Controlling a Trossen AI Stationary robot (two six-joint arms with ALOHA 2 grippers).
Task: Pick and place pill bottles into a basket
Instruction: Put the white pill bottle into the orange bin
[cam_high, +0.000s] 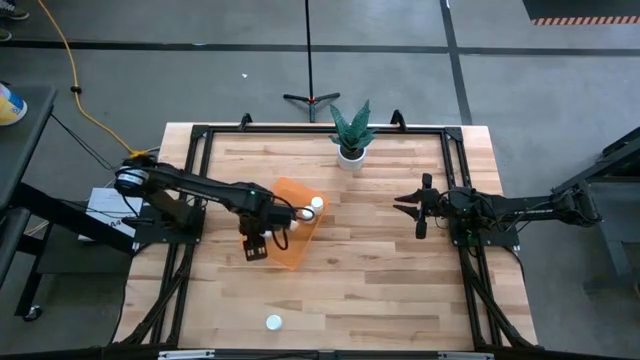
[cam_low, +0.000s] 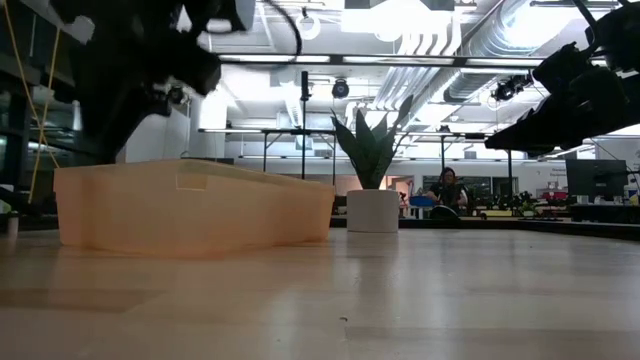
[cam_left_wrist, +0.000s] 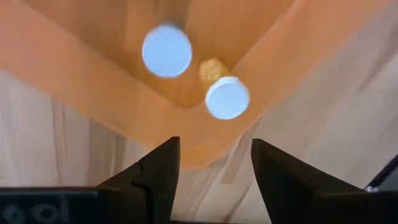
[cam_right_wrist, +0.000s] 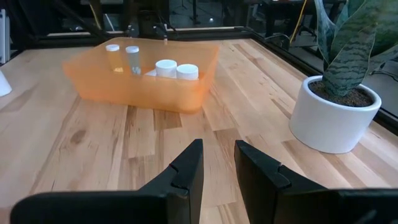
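The left gripper (cam_high: 262, 236) is hovering over the basket (cam_high: 292, 250) near the middle of the desk (cam_high: 380, 270), its fingers (cam_left_wrist: 155, 177) apart and empty. Bottles (cam_right_wrist: 166, 67) are standing inside the basket; one bottle (cam_high: 273, 322) is sitting alone near the front edge. The right gripper (cam_high: 412, 205) is waiting at the right side, its fingers slightly apart. A plant (cam_high: 351, 135) is standing at the back edge.
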